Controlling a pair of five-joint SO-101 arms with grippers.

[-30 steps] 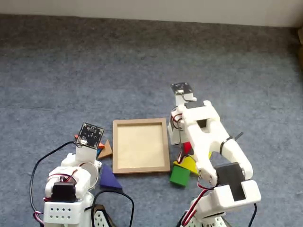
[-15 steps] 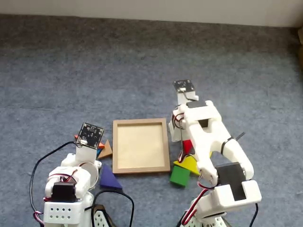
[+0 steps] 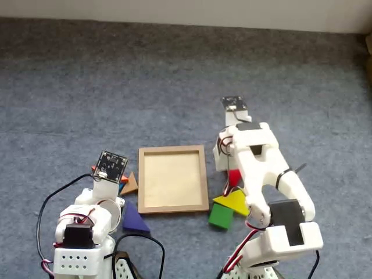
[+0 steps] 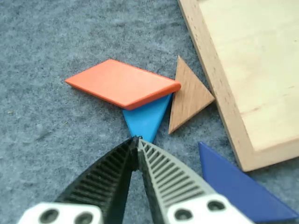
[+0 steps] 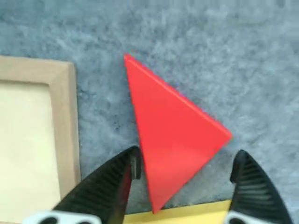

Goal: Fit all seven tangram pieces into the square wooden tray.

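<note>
the right tool (image 5: 187,158) is standing wide open over the red triangle (image 5: 173,140), one finger at each side of it, and it is holding nothing; whether a finger is touching the piece, i cannot tell. the left tool (image 4: 137,140) is fully closed, its two tips pressing together with nothing between them, and pointing at the corner of the light blue triangle (image 4: 147,116).

the square wooden tray (image 3: 172,207) is lying flat on the grey desk (image 3: 87,87) between the two arms, its pale floor showing bare. the red triangle is lying just beside the tray's right rim, with the yellow triangle (image 3: 232,201) touching its near corner and the green square (image 3: 220,215) beside that. at the tray's left side, the orange parallelogram (image 4: 124,84) is lying partly over the light blue triangle, the wooden triangle (image 4: 187,95) is almost touching the rim, and the dark blue triangle (image 4: 238,186) is lying near the tray's corner.

beyond the tray the desk is offering wide open carpet.
</note>
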